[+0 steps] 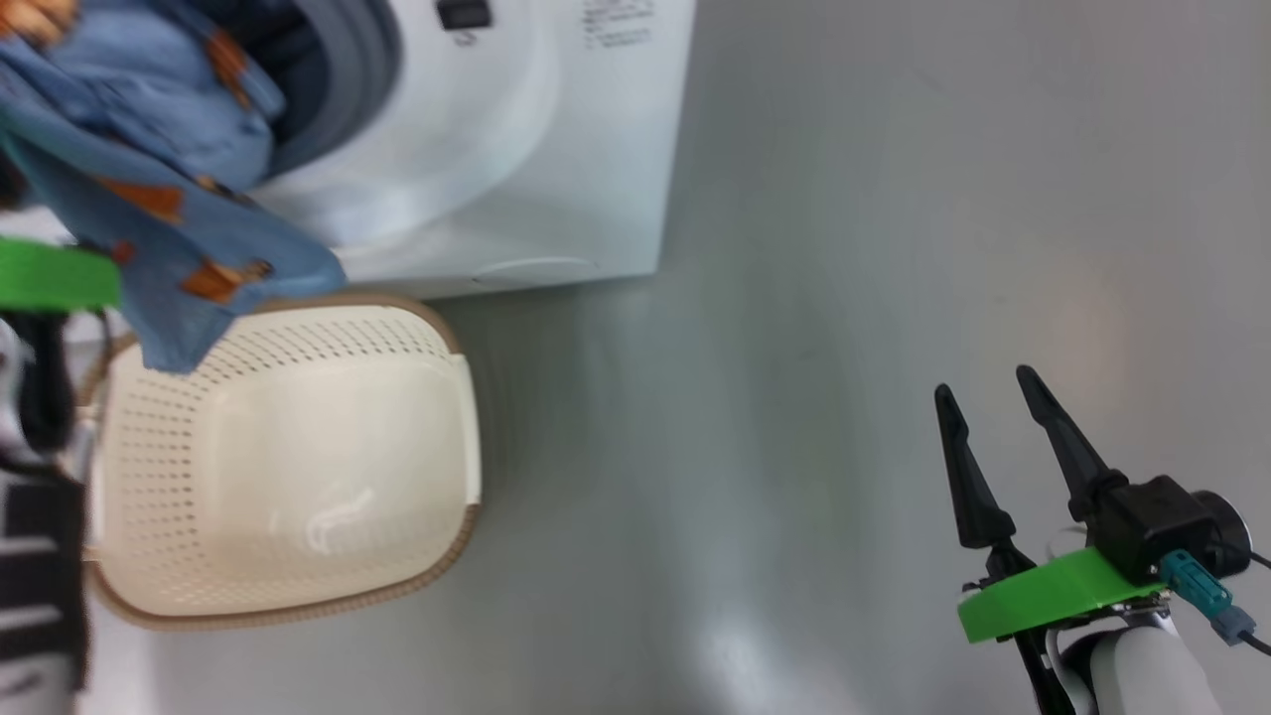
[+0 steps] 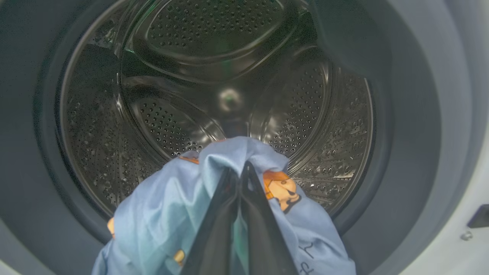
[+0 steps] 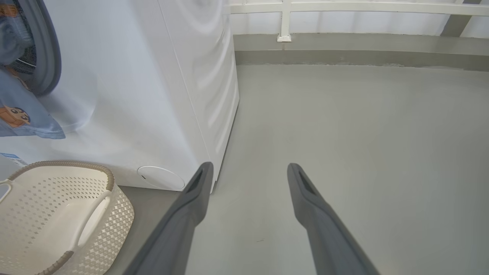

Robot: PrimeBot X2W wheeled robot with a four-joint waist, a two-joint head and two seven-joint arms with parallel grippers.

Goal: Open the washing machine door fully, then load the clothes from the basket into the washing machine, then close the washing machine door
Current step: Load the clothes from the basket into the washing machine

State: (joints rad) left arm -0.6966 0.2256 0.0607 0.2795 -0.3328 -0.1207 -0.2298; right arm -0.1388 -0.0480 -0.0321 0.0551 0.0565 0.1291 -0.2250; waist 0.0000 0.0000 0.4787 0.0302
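Clothes point(image 2: 160, 217) were clamped in my left gripper point(image 2: 241, 168) at the mouth of the washing machine point(image 1: 556, 149), drum point(image 2: 214, 49) straight ahead along my fingers point(image 2: 219, 221); right gripper point(image 1: 985, 382) stood wide, empty, farther off.

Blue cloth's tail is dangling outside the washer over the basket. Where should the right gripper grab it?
Probably the drooping bottom corner of the cloth, approached from the right across the basket. That end hangs free there; the rest is bunched at the drum, pinched by the left gripper.

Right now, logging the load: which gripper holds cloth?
The left gripper, shut on the blue clothes before the drum; the right gripper stands open and empty above the floor.
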